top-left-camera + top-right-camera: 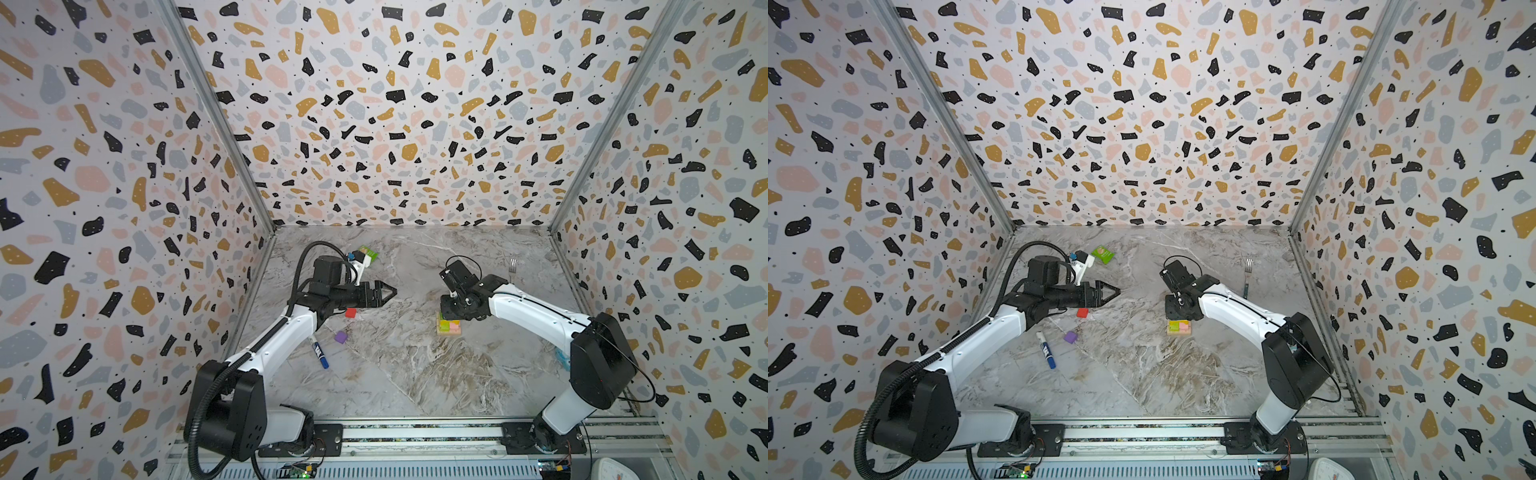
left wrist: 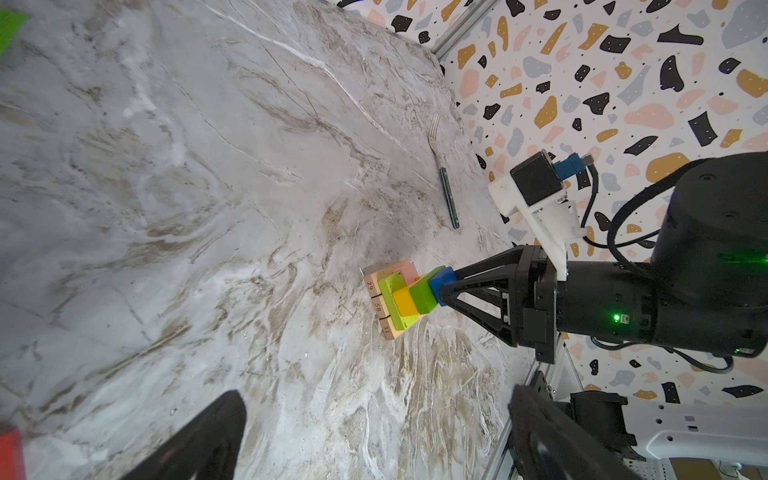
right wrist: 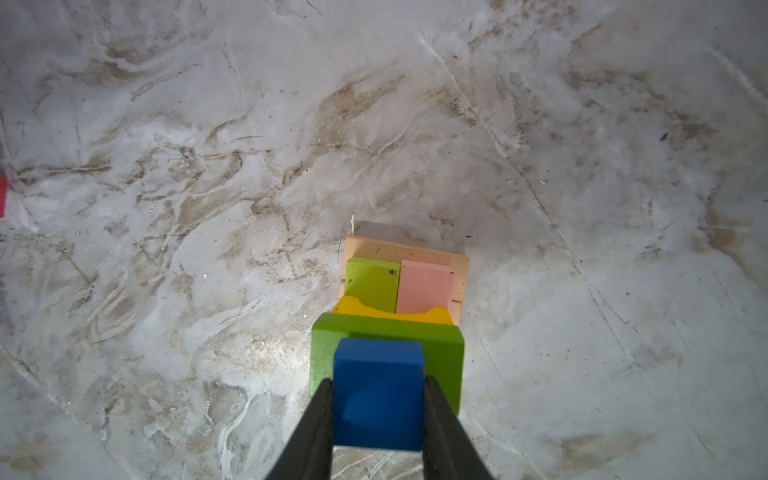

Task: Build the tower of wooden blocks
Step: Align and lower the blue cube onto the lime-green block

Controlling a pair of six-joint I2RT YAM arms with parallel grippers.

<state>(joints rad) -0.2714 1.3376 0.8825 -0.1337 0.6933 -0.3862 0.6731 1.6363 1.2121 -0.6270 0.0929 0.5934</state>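
Clamping blue cube [image 3: 378, 399] in right gripper [image 3: 378, 379] atop tower [image 2: 395, 299]; left gripper [image 1: 390, 291] gaping. Risking toppling if releasing off-centre.

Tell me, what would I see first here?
The little colourful tower in the middle of the marble table, with the right tool pinching a blue cube at its top. A red cube and a purple cube lie loose to its left, near the open left tool.

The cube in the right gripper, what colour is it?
Blue cube, best in the right wrist view.
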